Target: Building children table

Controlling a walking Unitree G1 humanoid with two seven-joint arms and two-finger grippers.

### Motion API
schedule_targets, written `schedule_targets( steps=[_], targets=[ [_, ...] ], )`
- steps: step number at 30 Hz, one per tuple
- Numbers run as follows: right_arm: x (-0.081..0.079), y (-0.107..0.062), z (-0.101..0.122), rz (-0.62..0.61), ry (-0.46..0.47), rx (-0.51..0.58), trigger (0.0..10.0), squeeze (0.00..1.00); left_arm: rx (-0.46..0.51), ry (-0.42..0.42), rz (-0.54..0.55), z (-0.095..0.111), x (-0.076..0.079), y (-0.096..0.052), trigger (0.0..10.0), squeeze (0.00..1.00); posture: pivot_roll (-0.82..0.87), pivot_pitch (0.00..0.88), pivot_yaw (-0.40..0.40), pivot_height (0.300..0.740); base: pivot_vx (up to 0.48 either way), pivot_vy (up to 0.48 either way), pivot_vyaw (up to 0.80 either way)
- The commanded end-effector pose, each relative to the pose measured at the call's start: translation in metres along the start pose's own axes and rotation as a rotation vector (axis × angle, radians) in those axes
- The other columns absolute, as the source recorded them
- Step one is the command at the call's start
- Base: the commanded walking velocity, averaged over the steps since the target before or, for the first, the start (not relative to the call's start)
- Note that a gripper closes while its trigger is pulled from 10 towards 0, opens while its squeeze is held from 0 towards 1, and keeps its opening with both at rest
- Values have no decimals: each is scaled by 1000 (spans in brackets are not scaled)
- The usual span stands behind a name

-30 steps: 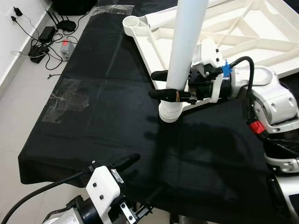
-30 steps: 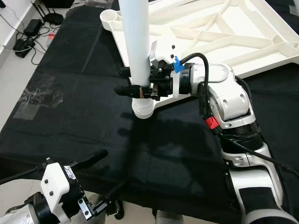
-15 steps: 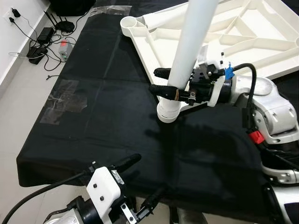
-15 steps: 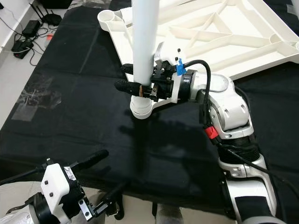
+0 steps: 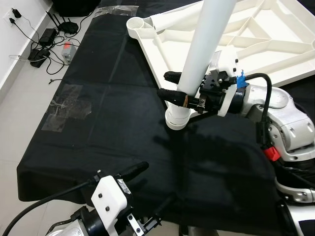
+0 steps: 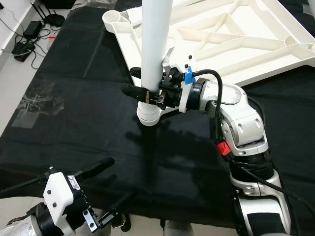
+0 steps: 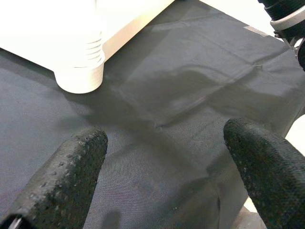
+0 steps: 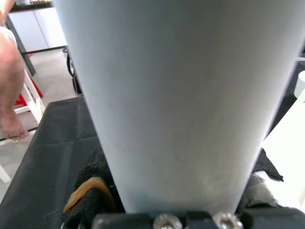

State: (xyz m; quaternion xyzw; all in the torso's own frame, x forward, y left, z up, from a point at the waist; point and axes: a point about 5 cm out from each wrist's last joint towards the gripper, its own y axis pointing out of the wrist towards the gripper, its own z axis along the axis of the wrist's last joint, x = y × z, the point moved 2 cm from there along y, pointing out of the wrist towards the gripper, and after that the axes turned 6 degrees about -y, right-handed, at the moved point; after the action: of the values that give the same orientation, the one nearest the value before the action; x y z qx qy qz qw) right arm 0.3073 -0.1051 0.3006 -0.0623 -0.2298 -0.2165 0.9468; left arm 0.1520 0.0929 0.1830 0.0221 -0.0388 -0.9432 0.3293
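Gripping the white table leg (image 5: 203, 49) near its threaded foot, the right gripper (image 5: 173, 86) sat at frame centre in the left eye view, fingers clamped either side. The leg's long axis ran near upright, leaning toward upper right, its foot just off the near corner of the upturned white tabletop (image 5: 275, 34). The left gripper (image 5: 147, 191), fingers spread and holding nothing, hung low at lower left, well apart.

Right eye view: same; the corner socket (image 6: 114, 18) lay at upper left.

Left wrist view: leg foot (image 7: 80, 67) above black cloth (image 7: 190, 95).

Right wrist view: leg shaft (image 8: 181, 95) close between the fingers.
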Motion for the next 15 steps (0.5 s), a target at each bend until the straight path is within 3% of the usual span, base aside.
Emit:
schedule_targets(
  steps=[1, 15],
  targets=[
    [-12, 5, -19, 25, 50, -76, 10000, 0, -25, -2, 3, -6, 0, -2, 10000, 0, 34, 384, 48, 740, 0, 0, 0],
    [-21, 10, -11, 5, -7, -59, 10000, 0, -23, 1, 3, -6, -2, 0, 10000, 0, 32, 385, 49, 740, 0, 0, 0]
  ],
)
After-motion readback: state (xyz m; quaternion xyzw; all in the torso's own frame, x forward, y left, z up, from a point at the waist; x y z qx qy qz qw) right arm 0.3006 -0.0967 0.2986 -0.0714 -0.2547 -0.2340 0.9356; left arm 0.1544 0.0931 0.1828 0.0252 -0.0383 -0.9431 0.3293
